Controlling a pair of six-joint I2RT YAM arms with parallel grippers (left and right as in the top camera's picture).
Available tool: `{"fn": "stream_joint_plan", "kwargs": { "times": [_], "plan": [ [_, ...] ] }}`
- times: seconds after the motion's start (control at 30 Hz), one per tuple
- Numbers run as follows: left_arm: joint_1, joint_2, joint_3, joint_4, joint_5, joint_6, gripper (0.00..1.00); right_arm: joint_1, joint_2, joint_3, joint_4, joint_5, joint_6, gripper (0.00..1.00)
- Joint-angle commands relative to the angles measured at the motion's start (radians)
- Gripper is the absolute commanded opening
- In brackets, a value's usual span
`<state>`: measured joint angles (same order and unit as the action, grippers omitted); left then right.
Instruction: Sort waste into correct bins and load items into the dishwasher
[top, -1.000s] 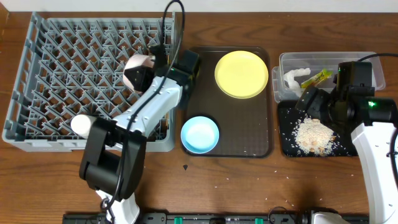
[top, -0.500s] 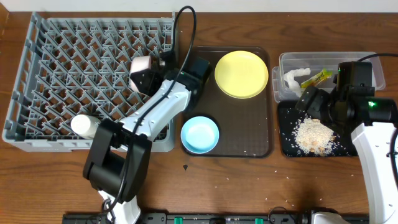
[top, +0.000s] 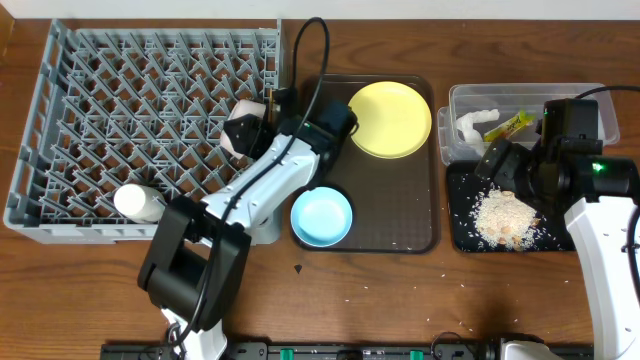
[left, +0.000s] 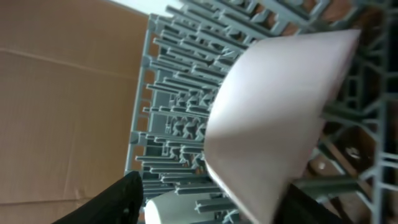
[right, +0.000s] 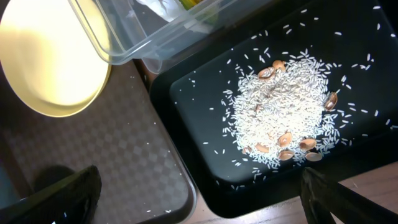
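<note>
The white bowl (top: 250, 108) (left: 273, 112) lies tilted on its side among the pegs at the right edge of the grey dishwasher rack (top: 90, 110) (left: 174, 99). My left gripper (top: 243, 130) (left: 214, 194) is open around the bowl's lower edge, its left finger clear of the bowl. A white cup (top: 135, 201) (left: 180, 208) lies in the rack's near part. My right gripper (top: 492, 163) (right: 199, 190) hangs open over the black tray (top: 455, 225) (right: 186, 124), which holds the food scraps (top: 505, 215) (right: 286, 112). The clear tub (top: 590, 95) (right: 118, 43) holds the tissue (top: 470, 126) and the wrapper (top: 508, 123).
A dark brown serving tray (top: 400, 215) (right: 124, 149) between the rack and the bins carries the yellow plate (top: 388, 118) (right: 50, 56) and the light blue bowl (top: 321, 215). A single dark crumb lies on the wooden table in front of it.
My left gripper has carried the white bowl rightward across the rack to its right edge, and its jaws have opened. The right arm has not moved.
</note>
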<state>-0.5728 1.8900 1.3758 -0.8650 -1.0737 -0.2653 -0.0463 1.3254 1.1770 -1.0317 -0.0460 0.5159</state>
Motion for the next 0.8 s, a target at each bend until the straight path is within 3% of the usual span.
{"fn": "stream_joint_plan", "kwargs": {
  "times": [0.0, 0.3, 0.37, 0.47, 0.63, 0.77],
  "plan": [
    [-0.028, -0.091, 0.018, 0.002, 0.139, -0.010, 0.65, -0.001, -0.014, 0.005, -0.002, 0.012, 0.000, 0.99],
    [-0.031, -0.241, 0.018, 0.035, 0.787, -0.010, 0.65, -0.001, -0.014, 0.005, -0.002, 0.012, 0.000, 0.99],
    [-0.031, -0.260, 0.018, 0.026, 0.909, -0.010, 0.60, -0.001, -0.014, 0.005, -0.001, 0.012, 0.000, 0.99],
    [-0.031, -0.260, 0.016, -0.017, 0.966, -0.050, 0.45, -0.001, -0.014, 0.005, -0.002, 0.012, 0.000, 0.99],
    [-0.060, -0.221, -0.046, -0.026, 0.977, -0.092, 0.08, -0.001, -0.014, 0.005, -0.002, 0.012, 0.000, 0.99],
    [-0.113, -0.149, -0.074, -0.019, 0.978, -0.116, 0.08, -0.001, -0.014, 0.005, -0.002, 0.012, 0.000, 0.99]
  ]
}}
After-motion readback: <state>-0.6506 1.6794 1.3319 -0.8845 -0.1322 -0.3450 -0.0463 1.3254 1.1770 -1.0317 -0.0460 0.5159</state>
